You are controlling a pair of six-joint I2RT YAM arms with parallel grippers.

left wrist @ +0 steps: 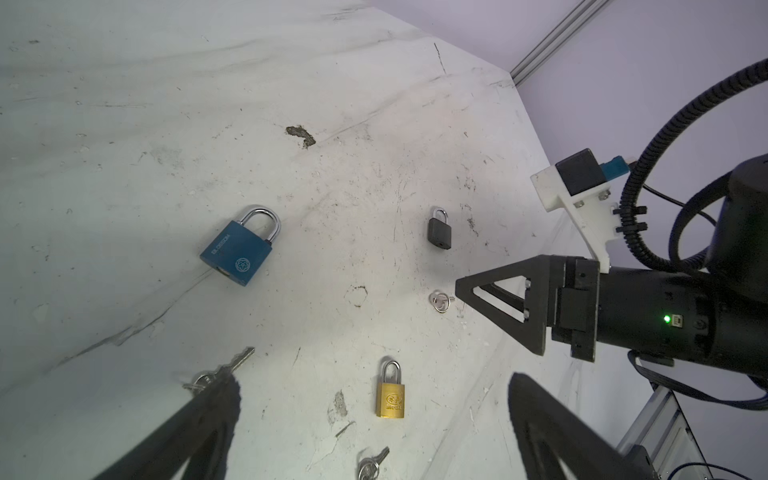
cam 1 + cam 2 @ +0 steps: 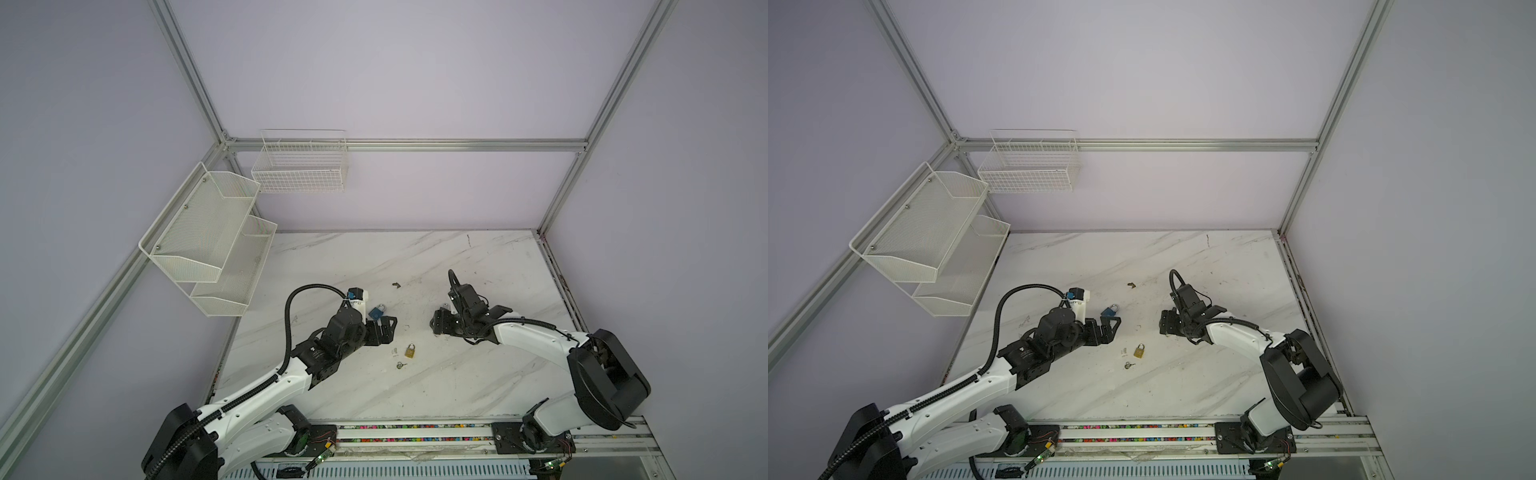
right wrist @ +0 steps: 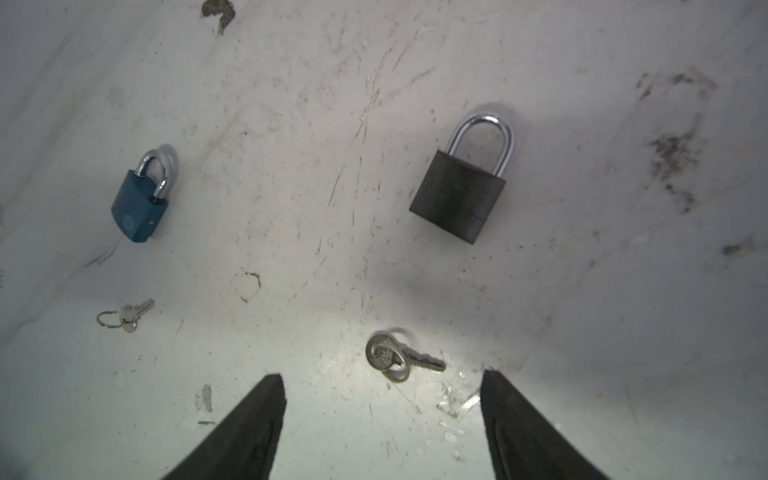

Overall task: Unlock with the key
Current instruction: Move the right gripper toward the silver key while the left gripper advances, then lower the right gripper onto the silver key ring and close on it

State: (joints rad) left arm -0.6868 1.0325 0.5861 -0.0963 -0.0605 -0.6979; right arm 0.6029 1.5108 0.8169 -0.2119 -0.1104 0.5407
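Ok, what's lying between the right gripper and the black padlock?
A silver key on its ring, near the right gripper; bare tabletop beyond, seen in the right wrist view.

Soft, even light from above in both top views, with no hard shadows on the white table (image 2: 478, 386). Colours a bit grey and flat. Wide, stretched look near the edges. Up close from the right wrist, a bright shiny patch beside the key (image 3: 384, 355) and a pale grey shadow under the black padlock (image 3: 457, 199). Silver loop slightly smeared. Fingers (image 3: 249, 432) at the edge dark and fuzzy — corners dimmer too.
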